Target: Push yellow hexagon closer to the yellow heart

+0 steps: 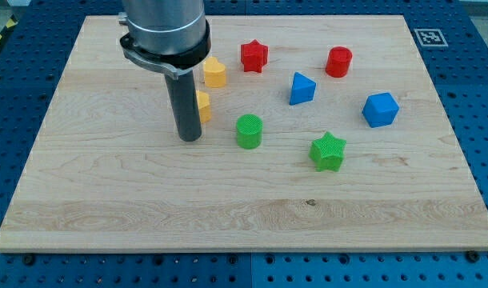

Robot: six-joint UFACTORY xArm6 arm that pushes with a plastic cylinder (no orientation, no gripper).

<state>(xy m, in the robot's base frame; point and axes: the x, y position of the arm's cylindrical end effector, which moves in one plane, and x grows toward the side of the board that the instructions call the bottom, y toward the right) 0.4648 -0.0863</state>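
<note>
The yellow hexagon (203, 106) lies left of the board's middle, mostly hidden behind my rod. The yellow heart (215, 72) lies just above it, a small gap apart. My tip (189, 138) rests on the board at the hexagon's lower left, touching or nearly touching it.
A red star (254, 56) and a red cylinder (338, 62) lie near the view's top. A blue triangular block (302, 88) and a blue cube (380, 110) lie to the right. A green cylinder (249, 130) and a green star (328, 151) lie near the middle. The wooden board (148, 208) sits on a blue pegboard.
</note>
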